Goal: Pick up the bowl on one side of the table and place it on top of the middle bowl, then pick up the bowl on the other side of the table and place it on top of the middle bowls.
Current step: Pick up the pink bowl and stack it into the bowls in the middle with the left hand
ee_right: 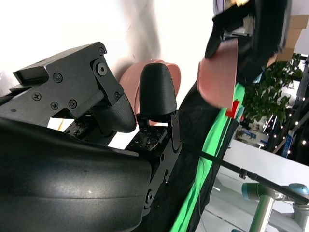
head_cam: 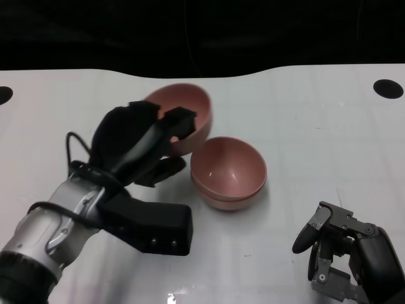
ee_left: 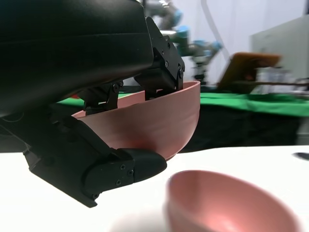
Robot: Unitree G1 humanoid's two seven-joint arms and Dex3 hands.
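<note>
A pink bowl was held in the left hand, lifted clear of the white table and tilted so that its opening faced up and to the left in the head view. In the left wrist view the hold could be read plainly: fingers were hooked over the rim of the held bowl while another finger was pressed against its underside — the wall was pinched between them. The lifted bowl was seen just behind and to the left of the middle stack, its lower edge close to the stack's rim; whether the two touched could not be told from the head view, though a gap was shown between them in the left wrist view.

The middle stack was made up of two pink bowls nested one inside the other, resting upright on the table; a double rim line was visible at its near edge. Nothing was seen inside the upper bowl, and nothing inside the held one.

The right hand was kept low at the near right of the table — nothing was held in it, and its fingers were loosely curved and apart. It lay well apart from the stack.
</note>
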